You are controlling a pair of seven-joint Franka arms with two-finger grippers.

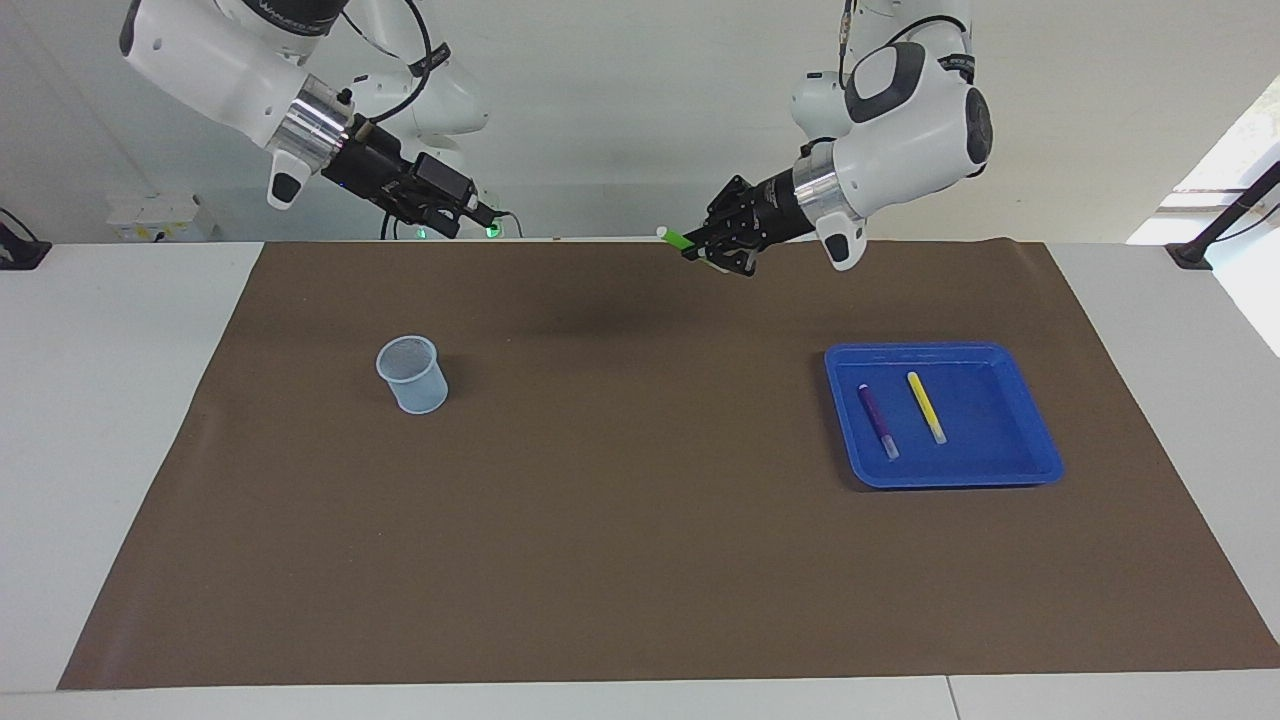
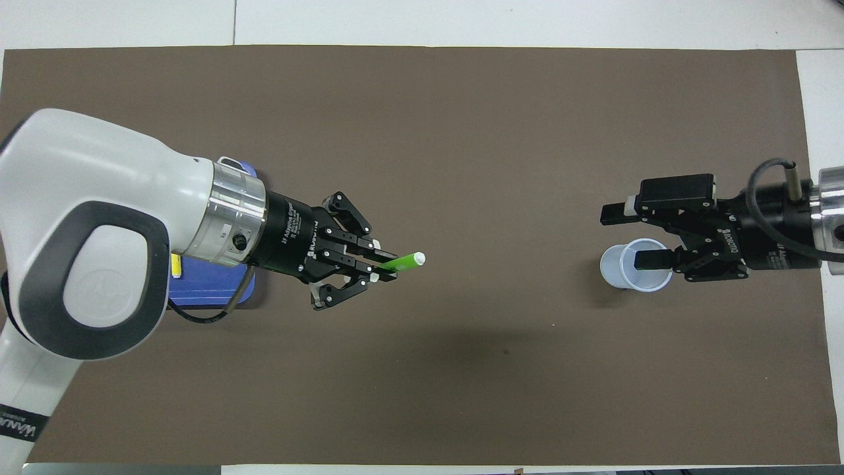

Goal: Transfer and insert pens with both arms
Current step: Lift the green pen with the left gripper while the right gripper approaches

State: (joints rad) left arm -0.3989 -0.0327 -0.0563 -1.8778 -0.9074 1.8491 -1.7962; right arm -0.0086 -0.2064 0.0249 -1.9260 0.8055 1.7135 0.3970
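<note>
My left gripper (image 1: 703,246) (image 2: 384,267) is shut on the green pen (image 1: 676,238) (image 2: 406,262), raised over the brown mat between the tray and the middle of the table. The pen is tilted, its pale tip pointing toward my right gripper. The purple pen (image 1: 877,420) and the yellow pen (image 1: 926,407) lie side by side in the blue tray (image 1: 945,477); the overhead view shows only a sliver of the yellow one. My right gripper (image 1: 478,213) (image 2: 623,236) is open and empty, up in the air over the pale mesh cup (image 1: 412,375) (image 2: 636,265).
The brown mat (image 1: 640,520) covers most of the white table. The cup stands upright toward the right arm's end, the tray toward the left arm's end; my left arm hides most of the tray (image 2: 211,294) in the overhead view.
</note>
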